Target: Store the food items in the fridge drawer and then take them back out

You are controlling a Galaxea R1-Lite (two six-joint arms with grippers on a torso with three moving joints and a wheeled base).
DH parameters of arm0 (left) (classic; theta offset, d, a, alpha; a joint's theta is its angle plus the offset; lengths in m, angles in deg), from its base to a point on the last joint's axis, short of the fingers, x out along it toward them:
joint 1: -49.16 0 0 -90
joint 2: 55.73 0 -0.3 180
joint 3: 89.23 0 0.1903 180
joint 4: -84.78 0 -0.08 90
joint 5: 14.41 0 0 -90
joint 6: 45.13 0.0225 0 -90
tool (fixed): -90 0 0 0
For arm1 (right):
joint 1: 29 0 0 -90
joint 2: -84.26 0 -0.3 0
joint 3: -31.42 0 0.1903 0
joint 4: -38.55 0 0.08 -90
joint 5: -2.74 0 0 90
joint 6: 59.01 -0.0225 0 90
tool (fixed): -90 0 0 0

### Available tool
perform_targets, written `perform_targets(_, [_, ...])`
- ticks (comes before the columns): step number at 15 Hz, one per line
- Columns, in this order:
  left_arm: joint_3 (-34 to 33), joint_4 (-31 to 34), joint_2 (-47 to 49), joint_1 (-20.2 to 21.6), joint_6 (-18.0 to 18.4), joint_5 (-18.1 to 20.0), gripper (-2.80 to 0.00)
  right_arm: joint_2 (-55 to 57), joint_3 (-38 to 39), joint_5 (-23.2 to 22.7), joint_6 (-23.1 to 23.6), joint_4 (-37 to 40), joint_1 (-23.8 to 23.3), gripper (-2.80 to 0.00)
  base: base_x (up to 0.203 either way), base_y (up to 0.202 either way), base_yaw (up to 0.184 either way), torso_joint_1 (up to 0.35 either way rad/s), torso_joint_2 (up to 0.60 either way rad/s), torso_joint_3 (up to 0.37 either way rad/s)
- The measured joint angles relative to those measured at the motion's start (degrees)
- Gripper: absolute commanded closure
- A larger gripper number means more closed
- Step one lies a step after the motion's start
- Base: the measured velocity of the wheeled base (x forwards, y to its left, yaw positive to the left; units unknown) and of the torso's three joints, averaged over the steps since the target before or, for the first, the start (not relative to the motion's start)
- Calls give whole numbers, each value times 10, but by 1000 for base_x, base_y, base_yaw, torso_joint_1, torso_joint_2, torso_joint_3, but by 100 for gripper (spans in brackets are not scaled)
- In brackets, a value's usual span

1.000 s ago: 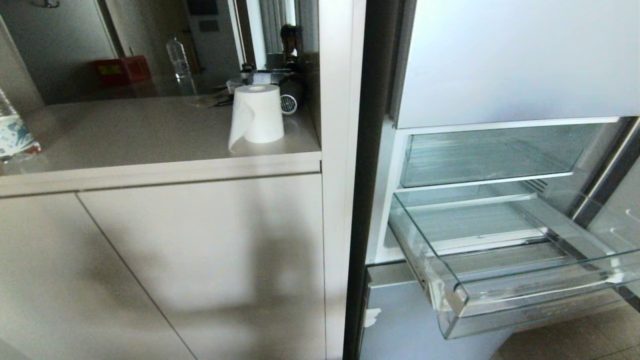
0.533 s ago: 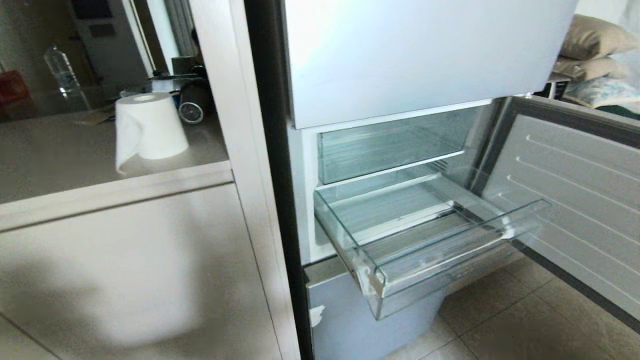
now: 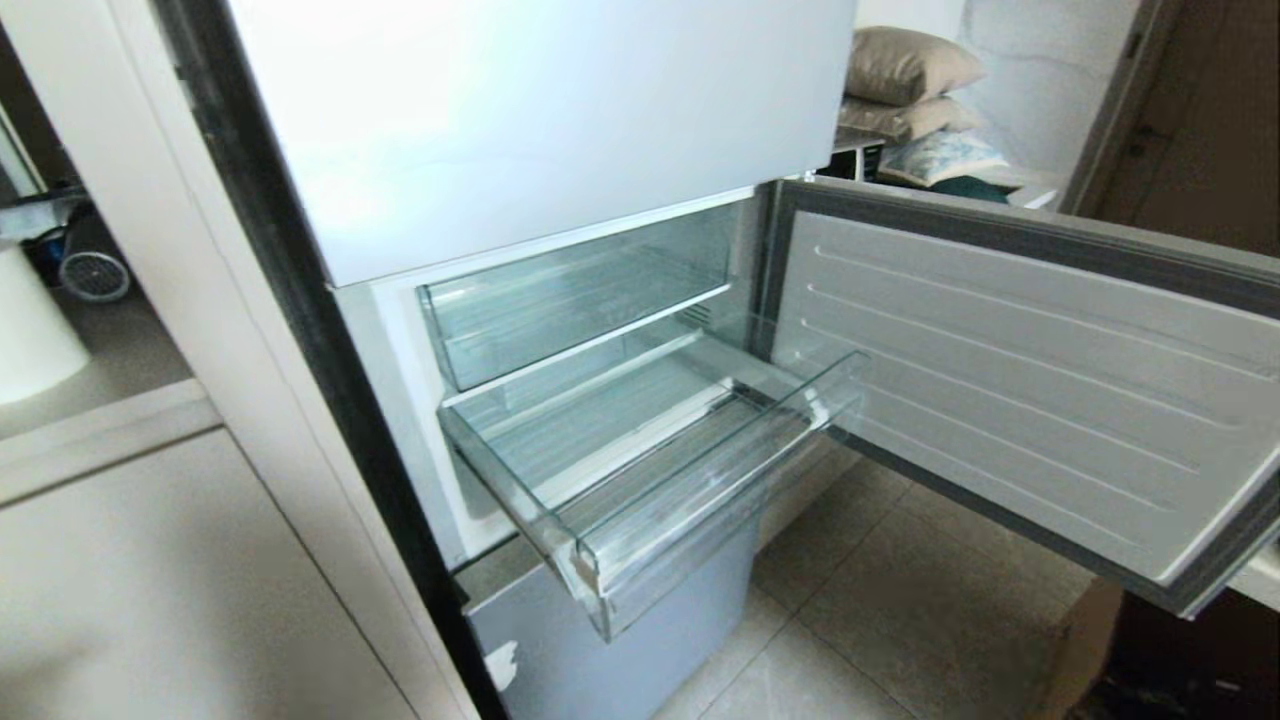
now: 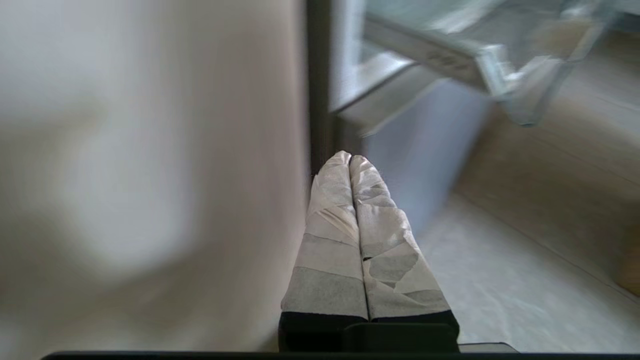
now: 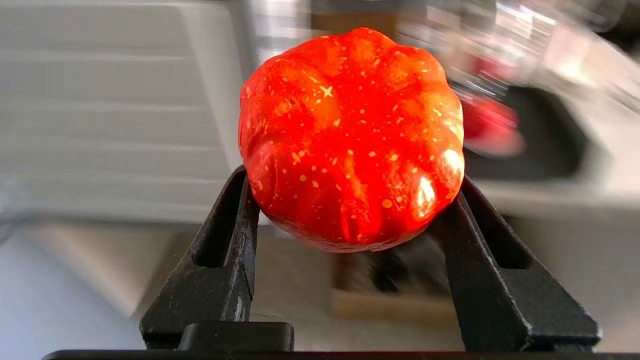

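At the left edge of your head view stands a pale counter (image 3: 90, 420) with a white roll (image 3: 30, 335) on it, cut off by the frame. Beside it runs the fridge's (image 3: 540, 110) dark side edge, with the closed upper door above. Below that door the compartment is open: an upper clear bin (image 3: 570, 300) sits pushed in, and under it the drawer (image 3: 650, 450) is pulled out over the tiled floor (image 3: 900, 600), its thick front lip toward you. You see nothing lying on its ribbed floor. To the right, the open door (image 3: 1020, 370) shows its ribbed inner panel; cushions (image 3: 910, 70) are stacked behind it.

Neither arm appears in your head view. In the left wrist view, the left gripper (image 4: 350, 159) has its taped fingers (image 4: 330, 235) pressed together on nothing; it points at the fridge's lower front, with the drawer's corner (image 4: 500, 75) higher up and apart from it.

In the right wrist view, the right gripper (image 5: 350, 200) is clamped on the pumpkin (image 5: 350, 140), an orange-red ribbed toy with pale specks, one black finger (image 5: 235, 240) on each flank. The pumpkin is in the air, outside the drawer. The blurred background shows a pale ribbed panel and something red, too smeared to identify.
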Motion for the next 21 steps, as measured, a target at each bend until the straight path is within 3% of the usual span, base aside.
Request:
perform_targets(3, [0,0,0,0,0,0,0,34,-2,-5,-57,-3,-41,0,-1,3,-70,2,0,1])
perform_targets(7, [0,0,0,0,0,0,0,124,11,-69,-173,-64,-69,0,0,0,0,0,0,0])
perform_targets(11, [0,0,0,0,0,0,0,268,0,-104,-249,-105,-112,0,0,0,0,0,0,0])
perform_targets(14, [0,0,0,0,0,0,0,370,-27,-167,-276,-150,-187,0,0,0,0,0,0,0])
perform_targets(19, [0,0,0,0,0,0,0,510,-116,-261,-281,-164,-305,0,0,0,0,0,0,0])
perform_targets(21, [0,0,0,0,0,0,0,555,-150,-335,-289,-164,-341,0,0,0,0,0,0,0])
